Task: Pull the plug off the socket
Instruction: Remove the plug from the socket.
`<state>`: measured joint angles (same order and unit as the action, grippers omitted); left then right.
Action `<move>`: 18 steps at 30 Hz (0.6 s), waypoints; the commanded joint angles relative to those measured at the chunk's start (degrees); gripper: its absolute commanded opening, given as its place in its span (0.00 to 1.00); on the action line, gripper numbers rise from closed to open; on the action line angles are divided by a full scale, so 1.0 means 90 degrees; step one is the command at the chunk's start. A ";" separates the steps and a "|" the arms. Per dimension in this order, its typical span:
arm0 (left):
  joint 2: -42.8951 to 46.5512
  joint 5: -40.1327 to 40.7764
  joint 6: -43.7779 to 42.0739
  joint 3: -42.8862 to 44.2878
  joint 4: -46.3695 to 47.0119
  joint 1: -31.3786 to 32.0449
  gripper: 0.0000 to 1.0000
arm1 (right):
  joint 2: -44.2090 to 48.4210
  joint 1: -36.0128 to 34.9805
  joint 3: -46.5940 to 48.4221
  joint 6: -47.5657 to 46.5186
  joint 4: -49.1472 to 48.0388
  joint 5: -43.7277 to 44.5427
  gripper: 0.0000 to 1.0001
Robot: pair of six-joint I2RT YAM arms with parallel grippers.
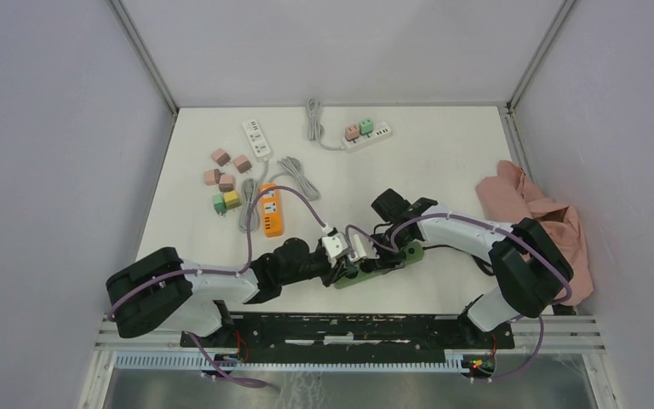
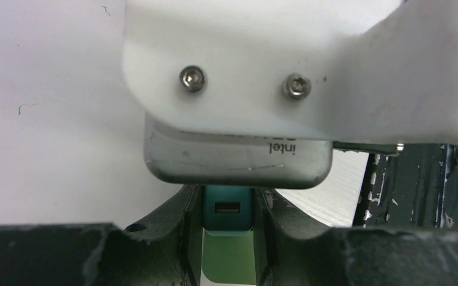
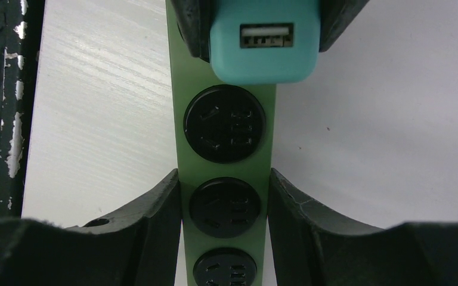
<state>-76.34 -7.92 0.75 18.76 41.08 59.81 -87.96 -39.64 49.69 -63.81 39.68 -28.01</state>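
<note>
the left gripper (image 2: 226,210) was clamped shut on the teal plug (image 3: 264,53), one dark finger pressed against each side of it. the plug had a small usb port on its face and sat on top of the green power strip (image 3: 174,101), at the end of the row of sockets. from these angles i could not tell whether its pins were in the socket or already lifted clear. next along the strip were round black sockets (image 3: 225,123) with nothing in them. the right gripper (image 3: 223,179) straddled the strip just past the plug, partly closed, with its fingers (image 3: 155,208) pressed against the strip's two long edges.

in the top view the strip lay near the front middle of the white table (image 1: 443,170), between the two arms, with both grippers meeting over it. further back on the left lay an orange power strip (image 1: 271,210) with its grey cord, a white power strip (image 1: 256,139), and a scatter of loose plugs (image 1: 226,181) in pink, green and yellow. at the back, a second white strip (image 1: 368,136) carried a pink and a green plug. a pink cloth (image 1: 536,221) was bunched up at the right edge of the table.
</note>
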 commanded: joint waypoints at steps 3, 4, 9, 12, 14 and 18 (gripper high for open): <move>0.0440 0.0801 0.0306 0.0104 0.0349 -0.0201 0.03 | -0.0013 -0.0003 0.0223 0.0319 -0.0013 0.0300 0.00; 0.0427 0.0511 0.0865 0.0083 0.0478 -0.0460 0.03 | -0.0028 -0.0002 0.0220 0.0322 -0.0003 0.0308 0.00; 0.0083 -0.0523 0.1764 0.0008 0.1584 -0.0751 0.03 | -0.0101 -0.0036 0.0282 0.0384 0.0042 0.0374 0.00; 0.0205 0.0118 0.0086 0.0032 0.1200 -0.0031 0.03 | -0.0139 -0.0031 0.0325 0.0433 0.0087 0.0456 0.00; 0.0273 0.0646 -0.0848 0.0177 0.0622 0.0365 0.03 | -0.0189 -0.0033 0.0345 0.0466 0.0100 0.0533 0.00; 0.0457 0.0906 -0.0287 0.0086 0.0710 0.0231 0.03 | -0.0239 -0.0033 0.0377 0.0488 0.0116 0.0599 0.00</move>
<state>-75.66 -5.04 -0.30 18.15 41.74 62.28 -89.45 -40.51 50.87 -62.30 40.77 -26.46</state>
